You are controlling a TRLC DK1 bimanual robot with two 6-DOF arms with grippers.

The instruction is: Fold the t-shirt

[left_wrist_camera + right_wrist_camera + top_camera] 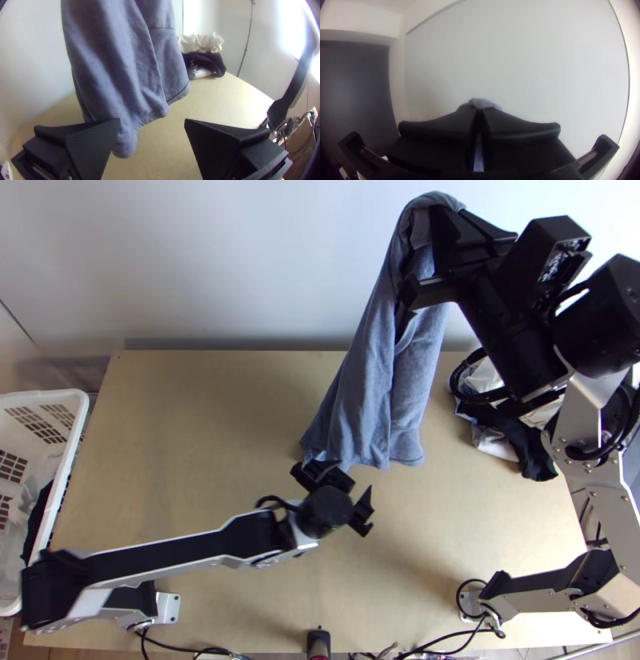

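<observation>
Left gripper (152, 120): I am holding it wide open, apparently empty.
Right gripper (479, 110): I am pinching the t-shirt's (360, 396) upper end, closed on it.
Long axis: running down from my right gripper, hanging in folds above the table's (200, 444) far part.
Lower hem (378, 458): hanging just beyond my left gripper, the nearer one.
Writing: I am reading none.

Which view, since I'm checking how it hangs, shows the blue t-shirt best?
The top view: the t-shirt hangs from the right claw, traceable down to its lower edge. The left wrist view shows its lower part closer; the right wrist view, a scrap.
</observation>
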